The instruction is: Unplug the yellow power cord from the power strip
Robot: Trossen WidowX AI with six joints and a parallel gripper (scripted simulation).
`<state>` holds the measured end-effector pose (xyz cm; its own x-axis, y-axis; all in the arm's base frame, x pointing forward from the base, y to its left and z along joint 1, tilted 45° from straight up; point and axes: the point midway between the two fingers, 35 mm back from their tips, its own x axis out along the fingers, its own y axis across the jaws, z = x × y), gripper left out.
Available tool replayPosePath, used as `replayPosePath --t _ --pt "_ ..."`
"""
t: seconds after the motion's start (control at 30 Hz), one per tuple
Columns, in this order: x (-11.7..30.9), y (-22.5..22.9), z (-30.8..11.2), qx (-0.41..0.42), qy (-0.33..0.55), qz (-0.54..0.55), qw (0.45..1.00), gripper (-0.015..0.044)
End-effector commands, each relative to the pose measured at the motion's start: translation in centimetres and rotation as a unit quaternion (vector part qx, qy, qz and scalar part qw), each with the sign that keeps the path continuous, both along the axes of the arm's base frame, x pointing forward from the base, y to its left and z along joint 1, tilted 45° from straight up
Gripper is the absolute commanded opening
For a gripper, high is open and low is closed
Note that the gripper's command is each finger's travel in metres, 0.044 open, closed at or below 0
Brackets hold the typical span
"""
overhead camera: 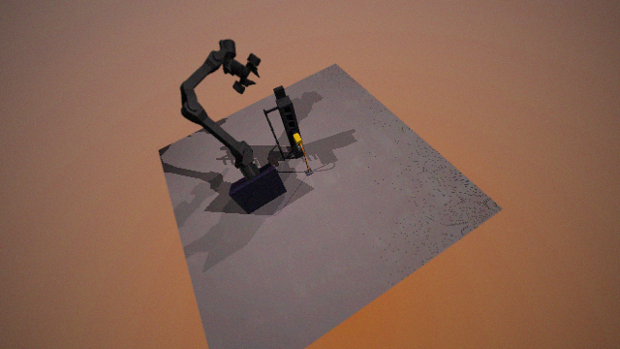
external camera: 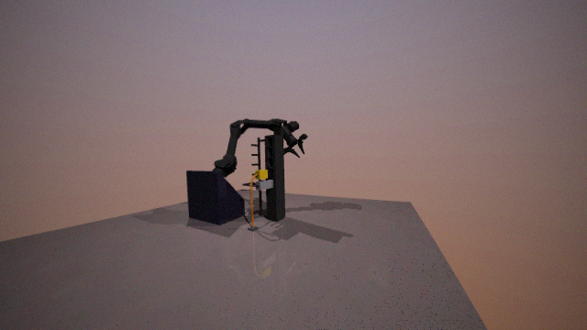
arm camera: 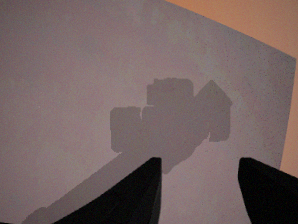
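The black power strip stands upright. A yellow plug sits about halfway up it, against the socket side; how deep it is seated cannot be told. The orange-yellow cord runs from the plug down to the table. My gripper is partly open, with nothing between its fingers. It hangs high, beside the strip's upper part and away from the plug. The wrist view shows neither plug, cord nor strip, only the table and the arm's shadow.
A thin black rack with short prongs stands beside the strip. A light grey block sits just under the plug. The arm's dark base box stands close by on the grey table.
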<state>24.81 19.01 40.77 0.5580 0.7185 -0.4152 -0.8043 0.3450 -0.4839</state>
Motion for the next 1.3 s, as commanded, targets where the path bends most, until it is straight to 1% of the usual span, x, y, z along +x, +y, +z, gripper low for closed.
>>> replayPosePath --t 0.0,0.23,0.4,0.63,0.77,0.83,0.93,1.03,1.17,1.23,1.27 --pt "4.6 -2.5 -2.9 0.013 0.068 -0.091 0.993 0.016" --pt "11.3 -9.0 -8.5 0.054 0.18 -0.249 0.95 0.016" --pt "14.3 -14.4 -12.4 0.09 0.245 -0.349 0.9 0.016" --pt "16.3 -22.4 -17.9 0.148 0.319 -0.474 0.807 0.016" --pt "16.6 -24.9 -20.0 0.165 0.341 -0.508 0.774 0.016" --pt "16.4 -26.4 -21.8 0.178 0.365 -0.528 0.746 0.016" --pt "15.4 -27.9 -24.6 0.203 0.417 -0.558 0.688 0.016" --pt "13.3 -28.9 -27.6 0.239 0.488 -0.59 0.597 0.016" --pt "10.4 -29.2 -30.7 0.281 0.573 -0.619 0.459 0.016" --pt "8.8 -29.2 -32.0 0.298 0.608 -0.629 0.383 0.016" --pt "7.9 -29.1 -32.7 0.306 0.626 -0.634 0.336 0.016"
